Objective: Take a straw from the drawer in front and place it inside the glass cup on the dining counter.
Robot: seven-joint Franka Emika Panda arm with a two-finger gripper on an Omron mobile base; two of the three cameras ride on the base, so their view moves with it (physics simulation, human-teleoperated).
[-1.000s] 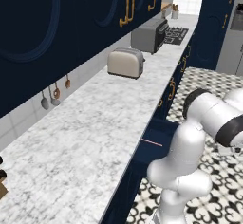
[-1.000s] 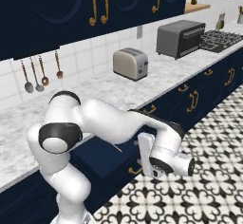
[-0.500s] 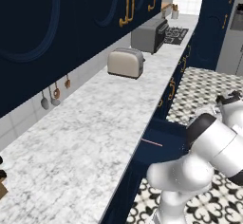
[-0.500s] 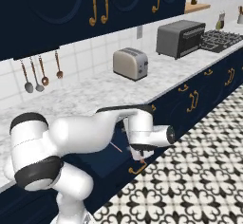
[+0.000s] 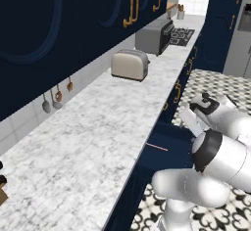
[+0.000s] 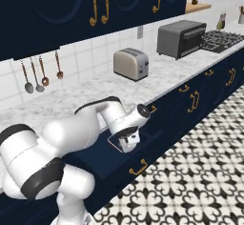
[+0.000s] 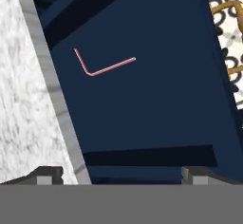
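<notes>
The navy drawer (image 7: 156, 99) stands pulled out under the marble worktop. The thin red-pink straw (image 7: 102, 66), bent into an L, lies flat on its floor near the worktop's edge. In the base views the straw (image 5: 157, 147) (image 6: 113, 144) shows as a short pink line inside the drawer. My gripper (image 7: 121, 175) (image 6: 127, 144) hangs over the drawer beside the straw, pointing down, open, with nothing between its fingertips (image 7: 47, 174). The drawer's front carries a brass handle (image 6: 138, 168). The glass cup and the dining counter are out of view.
A marble worktop (image 5: 88, 127) runs along the wall with a toaster (image 6: 131, 63) and a toaster oven (image 6: 181, 38) on it. Utensils (image 6: 38, 74) hang on the white tiles. Navy upper cabinets overhang. The patterned tile floor (image 6: 200, 171) lies to the right.
The arm has swung the hand from the floor side in over the open drawer, so the gripper now hangs above the straw. The jaws stayed open.
</notes>
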